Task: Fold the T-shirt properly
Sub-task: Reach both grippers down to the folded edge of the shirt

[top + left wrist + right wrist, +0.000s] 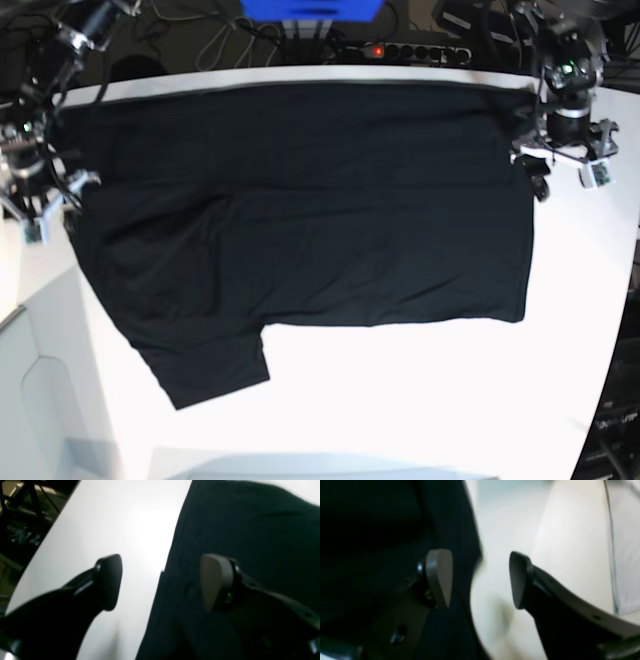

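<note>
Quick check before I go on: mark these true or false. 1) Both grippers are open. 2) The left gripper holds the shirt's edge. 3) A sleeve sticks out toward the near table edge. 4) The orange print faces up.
1) True: left gripper and right gripper both show spread fingers.
2) False: nothing sits between its fingers; the T-shirt edge lies below them.
3) True: the sleeve points that way.
4) False: only plain black cloth shows.
</note>
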You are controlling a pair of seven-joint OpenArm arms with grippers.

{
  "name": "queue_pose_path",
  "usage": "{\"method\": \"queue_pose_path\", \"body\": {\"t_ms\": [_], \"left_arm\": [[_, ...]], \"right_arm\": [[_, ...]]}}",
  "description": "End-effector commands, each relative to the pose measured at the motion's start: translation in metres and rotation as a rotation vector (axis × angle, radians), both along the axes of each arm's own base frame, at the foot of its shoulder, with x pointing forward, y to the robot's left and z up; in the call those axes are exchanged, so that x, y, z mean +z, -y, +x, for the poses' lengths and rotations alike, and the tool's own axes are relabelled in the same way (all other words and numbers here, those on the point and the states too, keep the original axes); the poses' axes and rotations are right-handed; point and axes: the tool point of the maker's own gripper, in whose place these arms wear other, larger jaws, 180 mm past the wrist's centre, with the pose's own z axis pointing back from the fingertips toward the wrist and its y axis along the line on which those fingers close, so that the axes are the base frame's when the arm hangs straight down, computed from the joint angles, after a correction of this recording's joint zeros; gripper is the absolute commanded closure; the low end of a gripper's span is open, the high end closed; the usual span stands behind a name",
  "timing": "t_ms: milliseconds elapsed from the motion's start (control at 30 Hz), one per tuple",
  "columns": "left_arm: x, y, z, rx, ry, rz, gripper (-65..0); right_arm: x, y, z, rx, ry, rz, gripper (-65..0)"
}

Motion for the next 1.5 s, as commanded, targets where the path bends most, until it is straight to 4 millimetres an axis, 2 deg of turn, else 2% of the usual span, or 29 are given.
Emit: {"method": "queue_pose_path", "body": {"t_ms": [0, 133, 233, 400, 467, 633, 833, 1000, 1133, 1267, 1367, 1433, 1467], "left_arm": [[0.025, -0.003, 0.018, -0.002, 0.096, 0.027, -47.2], [0.04, -0.004, 0.05, 0.003, 0.183, 0.005, -47.2], [0.045, -0.009, 0.07, 0.017, 0.222, -0.015, -47.2], [0.026, -0.028, 0.1, 0.051, 0.206, -0.078, -47.2], [0.009, -0.028, 0.111, 0.047, 0.177, -0.11, -47.2], [-0.002, -0.031, 0.14, 0.013, 0.138, -0.127, -47.3], [-0.009, -0.048, 0.17, 0.041, 0.12, -0.18, -47.3], [-0.017, -0.063, 0.185, 0.071, 0.093, -0.221, -47.3], [-0.026, -0.071, 0.19, 0.091, 0.067, -0.251, -47.3], [-0.034, -0.061, 0.198, 0.044, 0.023, -0.23, -47.3], [-0.032, -0.045, 0.211, -0.017, 0.059, -0.173, -47.3], [-0.038, -0.041, 0.214, -0.036, 0.064, -0.154, -47.3], [-0.048, -0.039, 0.212, -0.036, 0.049, -0.157, -47.3]], "right_arm": [[0.021, -0.003, 0.024, 0.022, 0.081, -0.002, -36.8], [0.031, -0.022, 0.078, 0.071, 0.14, 0.069, -36.8], [0.03, -0.026, 0.11, 0.075, 0.149, 0.136, -36.8], [0.01, -0.023, 0.153, 0.048, 0.1, 0.28, -36.8], [-0.001, -0.017, 0.167, -0.006, 0.08, 0.345, -36.9], [-0.018, -0.02, 0.195, -0.032, 0.132, 0.487, -36.9], [-0.035, -0.01, 0.201, -0.125, 0.163, 0.514, -36.9], [-0.06, -0.034, 0.2, -0.056, 0.107, 0.447, -36.9], [-0.076, -0.035, 0.191, -0.063, 0.078, 0.39, -36.9], [-0.086, -0.036, 0.184, -0.07, 0.053, 0.375, -35.7], [-0.09, -0.037, 0.18, -0.071, 0.039, 0.376, -28.8], [-0.097, -0.037, 0.174, -0.074, 0.024, 0.375, -20.6], [-0.099, -0.037, 0.172, -0.075, 0.019, 0.375, -15.2]]}}
